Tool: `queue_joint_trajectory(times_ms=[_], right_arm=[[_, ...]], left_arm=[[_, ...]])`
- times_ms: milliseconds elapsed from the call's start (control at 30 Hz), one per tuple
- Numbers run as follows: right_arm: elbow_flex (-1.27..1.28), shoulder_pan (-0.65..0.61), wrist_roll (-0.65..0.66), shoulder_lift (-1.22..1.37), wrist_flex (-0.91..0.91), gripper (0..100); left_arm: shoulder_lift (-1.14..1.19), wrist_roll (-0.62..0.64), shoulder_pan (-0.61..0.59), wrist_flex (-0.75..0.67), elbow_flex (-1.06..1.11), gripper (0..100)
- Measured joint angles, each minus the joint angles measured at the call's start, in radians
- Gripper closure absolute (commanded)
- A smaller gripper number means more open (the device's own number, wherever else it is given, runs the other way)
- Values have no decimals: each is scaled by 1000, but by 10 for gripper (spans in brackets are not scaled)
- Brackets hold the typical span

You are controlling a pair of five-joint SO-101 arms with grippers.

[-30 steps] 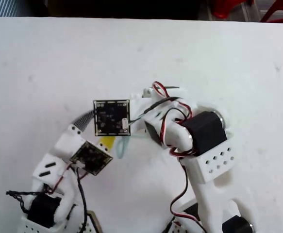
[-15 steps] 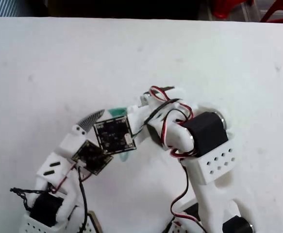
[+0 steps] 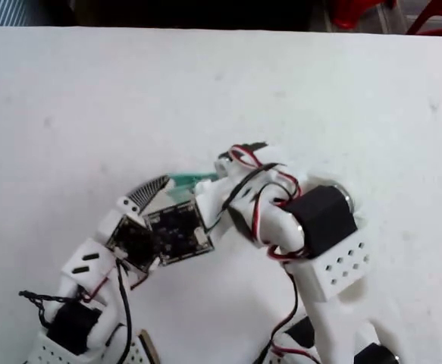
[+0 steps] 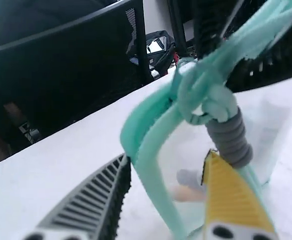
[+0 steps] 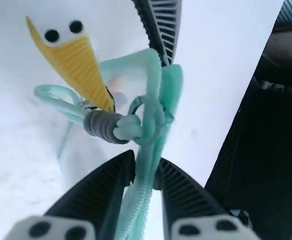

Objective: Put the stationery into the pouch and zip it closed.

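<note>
The pouch (image 3: 186, 180) is translucent with a mint-green rim (image 4: 146, 140) and lies at mid-table between the two wrists. Small grey and peach stationery (image 4: 186, 184) shows through its wall. My left gripper (image 4: 168, 162) holds the pouch's end between its grey ribbed finger (image 3: 148, 189) and its yellow finger (image 4: 231, 200). A mint cord with a grey bead (image 4: 231, 135) hangs from the zipper. My right gripper (image 5: 144, 160) is shut on the pouch's rim, at the zipper's end. The right wrist's circuit board (image 3: 177, 231) hides most of the pouch in the high view.
The white table (image 3: 319, 91) stretches wide to the back and both sides. The right arm's motor block (image 3: 323, 220) sits just right of the pouch. Black mesh chairs (image 4: 60, 75) stand beyond the table's edge.
The right wrist has drawn back toward the table's front with the rim, and its board slid down over the left wrist. The pouch's mint rim has come into sight.
</note>
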Motion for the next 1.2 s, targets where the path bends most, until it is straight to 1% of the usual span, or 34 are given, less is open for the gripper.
queue_joint_trajectory(times_ms=[100, 267, 467, 600, 700, 833, 933, 1033, 1133, 1200], right_arm=[[2, -34, 0, -8, 2, 981], [3, -40, 2, -12, 2, 981], [3, -38, -63, -14, 3, 979], [34, -38, -120, -17, -6, 981], [74, -38, -135, -20, -35, 981], [124, -38, -135, -25, -66, 981], [135, -38, -106, -43, -68, 981], [155, -40, -64, -94, -64, 981], [158, -61, -11, -147, -17, 981], [160, -71, 0, -166, 3, 981]], left_arm=[[-3, 2, 26, 12, -2, 755], [-8, 2, 101, 81, -43, 759], [0, 2, 150, 170, -98, 896], [3, 2, 157, 206, -118, 905], [3, 2, 157, 207, -118, 877], [3, 2, 157, 212, -118, 779], [0, 2, 157, 229, -118, 723], [0, 2, 138, 229, -118, 714], [0, -3, 109, 229, -120, 714], [-2, 0, 107, 229, -127, 714]])
